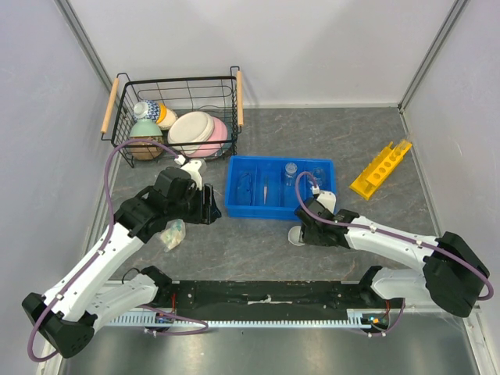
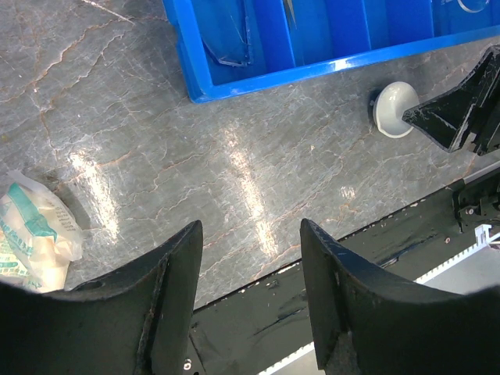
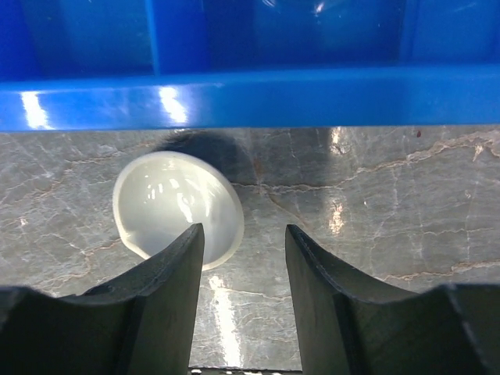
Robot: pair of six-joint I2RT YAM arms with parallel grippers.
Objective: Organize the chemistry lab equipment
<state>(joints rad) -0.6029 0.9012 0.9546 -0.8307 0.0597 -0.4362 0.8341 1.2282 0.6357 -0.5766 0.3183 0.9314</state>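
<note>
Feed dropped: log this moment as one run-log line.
left claw: open, empty | right claw: open, by white dish, not gripping | white dish: on table before blue tray

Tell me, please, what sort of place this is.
Probably a robot test cell staged as a lab bench: plain walls enclose the table, with a blue tray of glassware and a yellow rack.

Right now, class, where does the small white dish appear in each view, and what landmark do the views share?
Top external: white dish right of centre, just before the blue tray's near wall.
Left wrist: white dish upper right, below that wall.
Right wrist: white dish left of centre, below that wall.
Shared landmark: the blue tray.
</note>
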